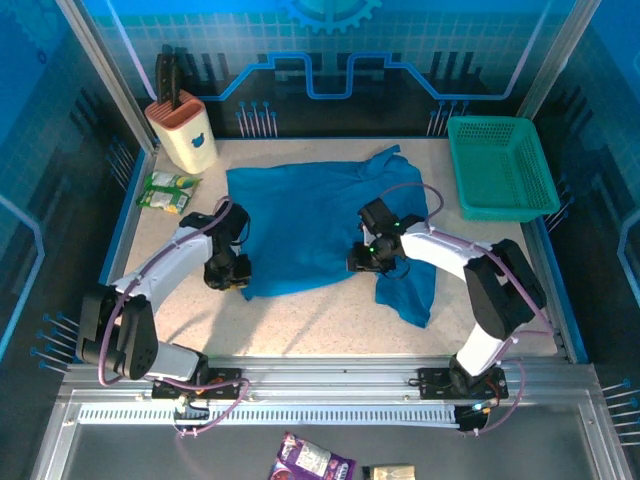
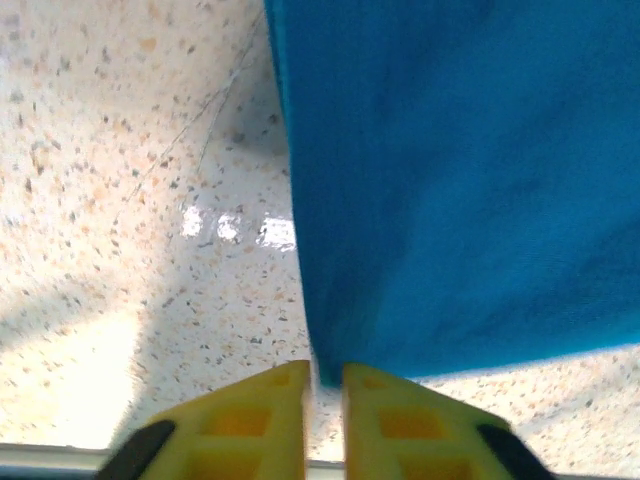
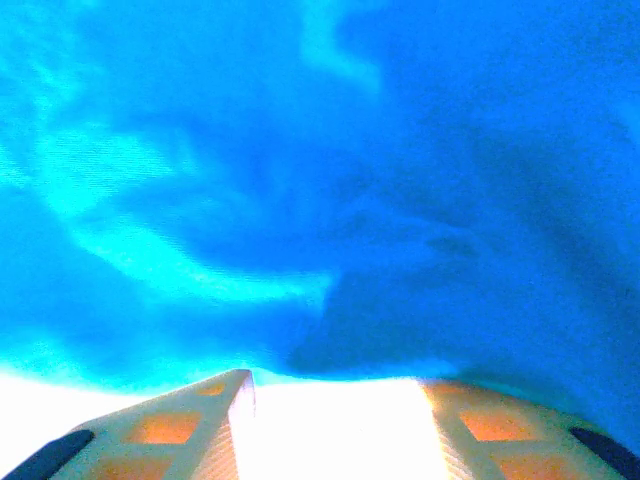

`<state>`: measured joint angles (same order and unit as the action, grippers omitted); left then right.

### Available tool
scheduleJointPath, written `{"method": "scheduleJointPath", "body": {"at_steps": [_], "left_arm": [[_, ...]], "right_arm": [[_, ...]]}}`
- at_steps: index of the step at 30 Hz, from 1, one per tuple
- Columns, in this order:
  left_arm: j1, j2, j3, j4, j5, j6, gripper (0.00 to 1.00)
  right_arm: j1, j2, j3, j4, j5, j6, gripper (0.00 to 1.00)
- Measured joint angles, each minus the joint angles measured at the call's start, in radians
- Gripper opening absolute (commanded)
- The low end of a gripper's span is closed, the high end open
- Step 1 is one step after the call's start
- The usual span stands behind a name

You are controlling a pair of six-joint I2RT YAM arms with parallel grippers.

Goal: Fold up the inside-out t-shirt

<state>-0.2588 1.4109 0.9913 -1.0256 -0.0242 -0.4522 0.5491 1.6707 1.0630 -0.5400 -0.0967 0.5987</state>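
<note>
- Your inside-out t-shirt (image 1: 305, 225) lies mostly spread in the middle of the table (image 1: 300, 320). No clean fold shows, so I judge the task to be at an early stage, with every fold left to make.
- The near-right part of the cloth is bunched and trails toward the arm bases, and 1 sleeve pokes out at the far edge. Smoothing is left too.
- Your left gripper (image 2: 325, 372) has its jaws narrow, with nothing between them, by the shirt's near-left corner.
- Your right gripper (image 3: 335, 385) has its jaws wide with nothing between them. Bright table shows in the gap, and the cloth's edge lies just ahead.
- In the left wrist view, 1 hem runs straight away from the near-left corner. From above, the near hem slants between your 2 grippers.
- You have open room on the bare strip between the shirt and the arm bases.
- The far side is tighter. The green basket (image 1: 500, 165) sits just beside the shirt at the far right, and a snack packet (image 1: 168, 192) and a tool holder (image 1: 183, 130) stand near the far-left corner.
</note>
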Motion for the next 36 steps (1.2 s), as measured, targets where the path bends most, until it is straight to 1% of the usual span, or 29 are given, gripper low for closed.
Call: {"method": "scheduleJointPath", "body": {"at_steps": [2,4,7,10,12,17,20,22,25,27,29,34,36], "left_arm": [[0.0,0.0,0.001,0.013,-0.024,-0.024,0.32],[0.0,-0.004,0.004,0.014,-0.059,-0.046,0.33],[0.0,-0.029,0.008,0.021,-0.088,-0.074,0.29],[-0.013,-0.043,0.008,0.051,-0.082,-0.103,0.25],[-0.046,-0.024,0.008,0.083,-0.072,-0.125,0.23],[-0.148,0.087,0.001,0.203,-0.01,-0.182,0.24],[-0.172,0.147,-0.024,0.273,0.016,-0.212,0.24],[-0.153,0.169,-0.069,0.315,0.029,-0.231,0.22],[-0.071,0.165,-0.179,0.371,0.064,-0.258,0.22],[-0.006,0.108,-0.218,0.402,0.081,-0.274,0.22],[0.037,0.072,-0.255,0.406,0.079,-0.283,0.24],[0.086,-0.024,-0.293,0.379,0.056,-0.309,0.28],[0.111,-0.058,-0.293,0.37,0.045,-0.309,0.28]], "right_arm": [[0.0,-0.037,0.01,-0.024,0.015,-0.004,0.46],[-0.001,-0.074,0.011,-0.044,0.029,-0.009,0.46],[-0.01,-0.119,0.005,-0.067,0.045,-0.016,0.47],[-0.032,-0.141,-0.022,-0.075,0.049,-0.018,0.49],[-0.047,-0.14,-0.049,-0.078,0.049,-0.023,0.51],[-0.068,-0.118,-0.111,-0.071,0.017,-0.035,0.57],[-0.098,-0.088,-0.143,-0.042,-0.002,-0.04,0.6],[-0.131,-0.074,-0.167,-0.032,-0.008,-0.042,0.61],[-0.193,-0.077,-0.211,-0.024,-0.011,-0.042,0.62],[-0.231,-0.106,-0.227,-0.021,-0.009,-0.042,0.63],[-0.258,-0.135,-0.241,-0.027,-0.003,-0.042,0.63],[-0.277,-0.197,-0.252,-0.059,0.016,-0.042,0.63],[-0.285,-0.231,-0.257,-0.073,0.024,-0.042,0.63]]}}
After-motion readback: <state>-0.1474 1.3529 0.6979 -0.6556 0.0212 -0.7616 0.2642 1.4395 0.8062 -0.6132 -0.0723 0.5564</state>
